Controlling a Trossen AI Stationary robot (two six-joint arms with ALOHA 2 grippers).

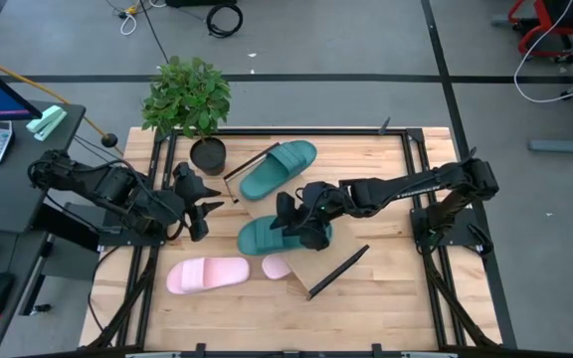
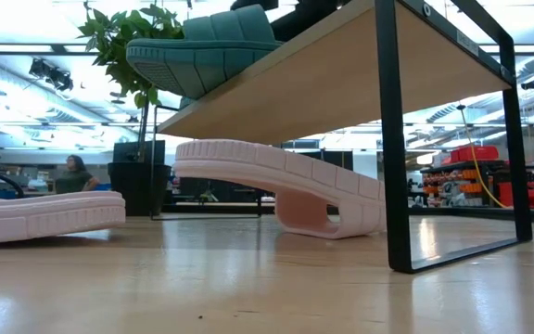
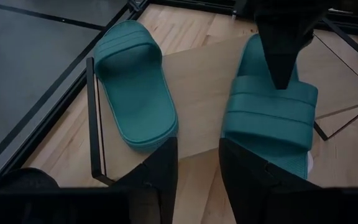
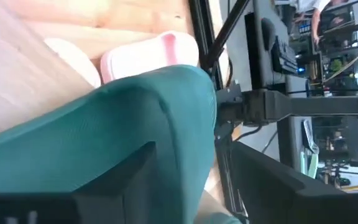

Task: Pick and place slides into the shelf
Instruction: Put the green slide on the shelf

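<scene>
Four foam slides in view, two teal, two pink. Closest to the low camera: one pink slide lying flat on the wood-plank tabletop, untouched. Just beyond it, the second pink slide, wedged partly beneath the shelf and upside down, resting on its strap.

On top of the board: the near teal slide, toe overhanging the edge, with the right gripper at its wide strap. Fingers closing on the strap, one either side of the foam in the right wrist view. Judged step: grasping this slide on the shelf. Next move: likely tightening the grip on the strap; the wedged pink slide probably awkward to free.

Farther along the board, the far teal slide, lying flat at the shelf's other end. Beside the shelf, the left gripper, fingers apart, empty, pointed at the teal pair, waiting.

At the table's back corner, a potted plant. Beyond the table: grey floor with cables, a desk with a monitor, and a bright workshop where a person sits far off.
</scene>
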